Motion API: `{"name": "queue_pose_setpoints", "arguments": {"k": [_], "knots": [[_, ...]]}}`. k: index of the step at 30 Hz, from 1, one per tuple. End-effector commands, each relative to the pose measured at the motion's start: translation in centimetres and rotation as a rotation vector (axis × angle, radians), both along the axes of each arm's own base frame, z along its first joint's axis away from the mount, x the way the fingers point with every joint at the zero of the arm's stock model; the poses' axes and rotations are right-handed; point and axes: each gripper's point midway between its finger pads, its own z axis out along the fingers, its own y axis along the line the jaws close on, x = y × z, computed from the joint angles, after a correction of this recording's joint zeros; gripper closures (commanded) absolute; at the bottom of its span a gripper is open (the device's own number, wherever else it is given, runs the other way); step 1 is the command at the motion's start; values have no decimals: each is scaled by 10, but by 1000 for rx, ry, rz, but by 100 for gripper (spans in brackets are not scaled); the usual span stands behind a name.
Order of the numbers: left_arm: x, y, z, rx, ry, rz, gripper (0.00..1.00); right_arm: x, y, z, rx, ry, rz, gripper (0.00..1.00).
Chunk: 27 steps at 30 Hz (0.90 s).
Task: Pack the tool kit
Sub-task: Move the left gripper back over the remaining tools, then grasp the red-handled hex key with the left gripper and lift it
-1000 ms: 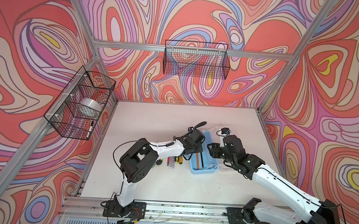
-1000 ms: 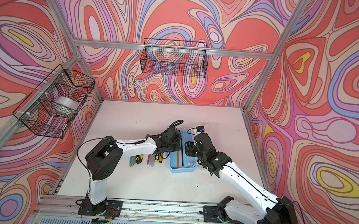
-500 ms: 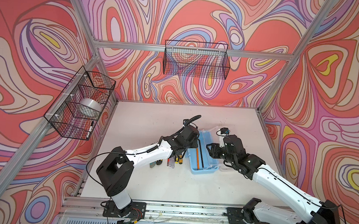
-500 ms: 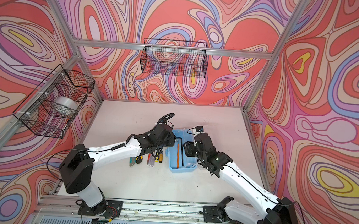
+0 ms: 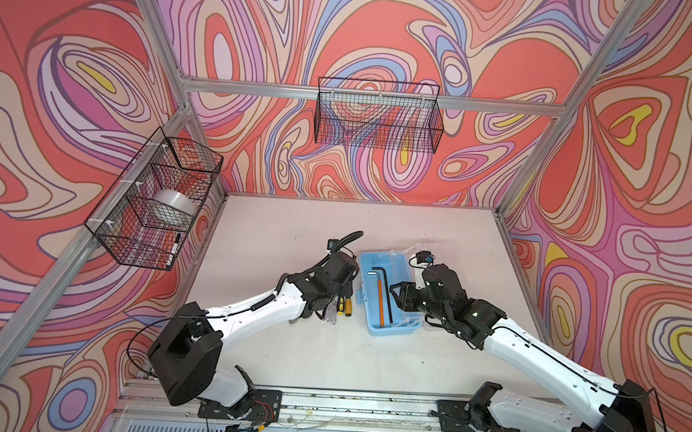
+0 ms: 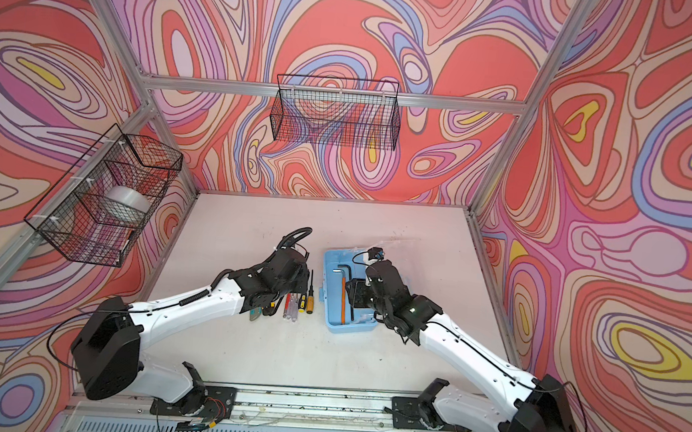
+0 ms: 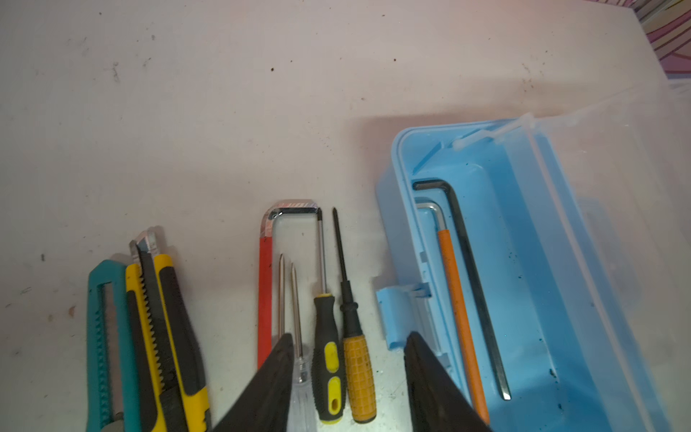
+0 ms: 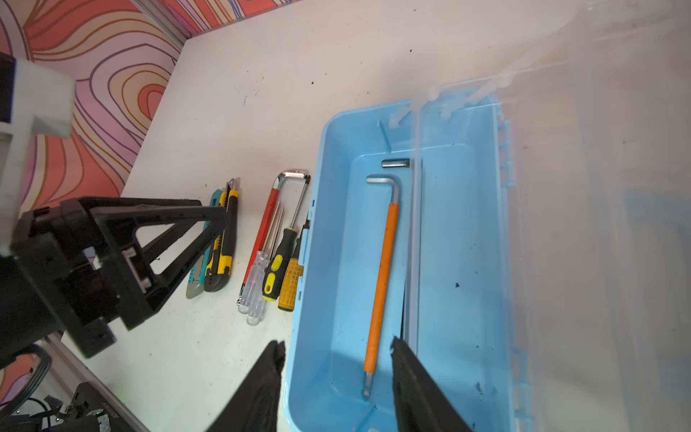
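The tool kit (image 5: 391,332) (image 6: 347,326) is a light-blue box on the table with its clear lid (image 8: 598,187) swung open. Inside lie an orange-sleeved hex key (image 8: 381,284) (image 7: 458,299) and a black hex key (image 7: 475,276). Beside the box lie screwdrivers (image 7: 327,366) (image 5: 340,304), a red-sleeved hex key (image 7: 264,291) and two utility knives (image 7: 168,318). My left gripper (image 7: 348,336) (image 5: 336,297) hangs open and empty above the screwdriver handles. My right gripper (image 8: 336,342) (image 5: 399,296) is open and empty, with both fingers above the box.
A black wire basket (image 5: 378,119) hangs on the back wall. Another basket (image 5: 153,203) on the left wall holds a tape roll (image 5: 169,209) and a marker (image 5: 173,248). An aluminium rail (image 5: 323,399) runs along the table's front edge.
My left gripper has opened and swung left, from over the box to above the loose tools. The right arm has barely moved.
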Motion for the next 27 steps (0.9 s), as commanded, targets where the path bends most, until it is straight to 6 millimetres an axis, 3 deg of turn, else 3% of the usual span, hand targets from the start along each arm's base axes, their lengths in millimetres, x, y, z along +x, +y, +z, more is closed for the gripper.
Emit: {"name": "queue_pose_setpoints", "arguments": {"k": [1,6,17,27], "knots": [[3,17,-5,5,-9,34,60,2,3,2,-1,-10,-27,52],[8,32,-24,39,31,57,66,1,10,-3,5,-1,-22,54],[31,34,-57,98,80,71,71,0,8,-12,14,17,-47,55],[34,31,-86,95,131,75,72,-1,8,-16,16,21,-50,55]]}}
